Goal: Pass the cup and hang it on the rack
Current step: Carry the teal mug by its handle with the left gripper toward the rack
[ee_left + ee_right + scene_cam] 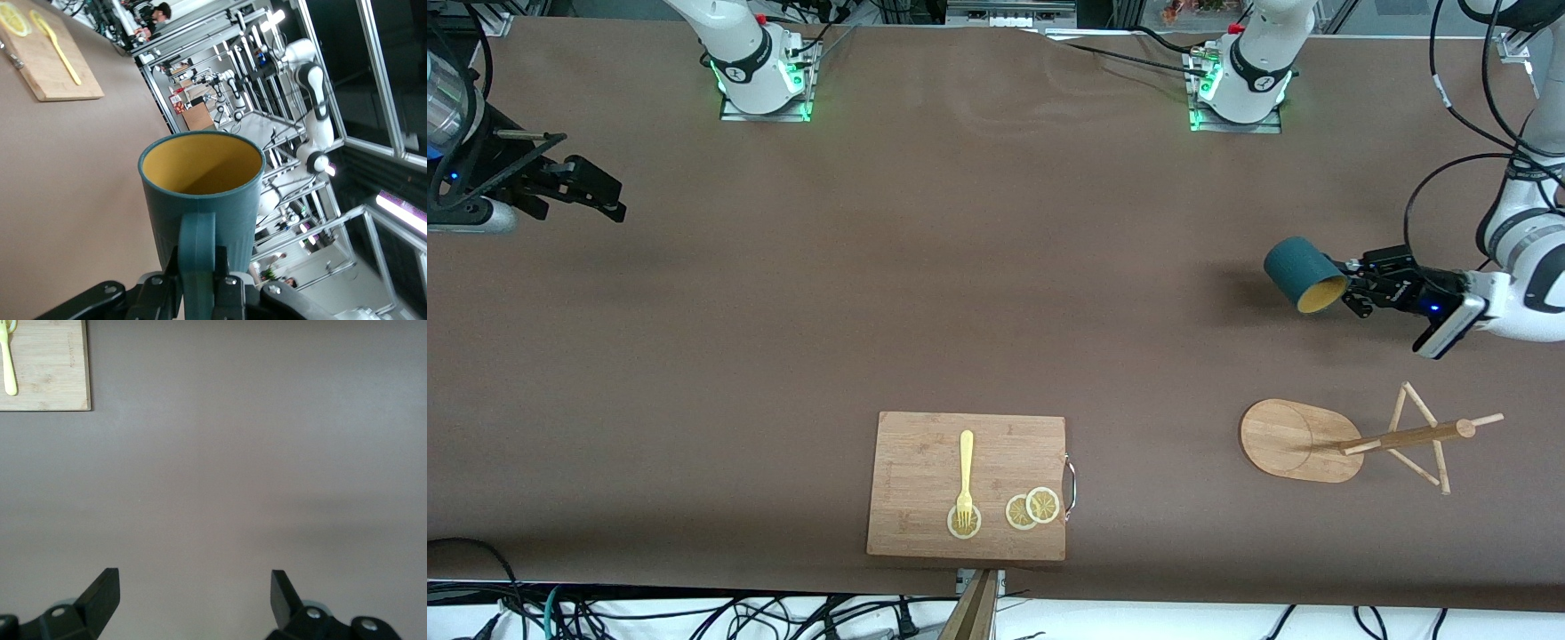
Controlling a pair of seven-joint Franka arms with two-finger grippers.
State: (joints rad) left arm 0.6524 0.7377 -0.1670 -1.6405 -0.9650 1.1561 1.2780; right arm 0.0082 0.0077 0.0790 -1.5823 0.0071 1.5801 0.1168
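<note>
Your left gripper [1352,289] sits at the right edge of the front view, about mid-height, up in the air over bare table toward the left arm's end. It has the cup [1305,275] by its handle [197,257]: in the left wrist view the two fingers are pinched on that handle from either side, with the teal wall and the yellow-tan inside rising straight out from the claw. In the front view the cup is tipped on its side, sticking out from the fingertips toward the middle of the frame, its mouth turned down and toward the camera, and its shadow falls on the table just beside it.

The rack [1352,440] is in the lower right of the front view, nearer to the camera than the spot under the cup and well apart from it. Its oval base [1289,440] lies flat, with the pole [1409,436] and thin pegs [1418,404] fanning toward the frame's right edge. The cup touches none of them.

Your right gripper [596,191] waits at the upper left of the front view, over bare table at the right arm's end. In the right wrist view its fingers [100,597] stand wide apart with nothing between them.

The cutting board [967,484] lies at bottom centre, carrying a yellow fork [966,471] and lemon slices [1033,508].
</note>
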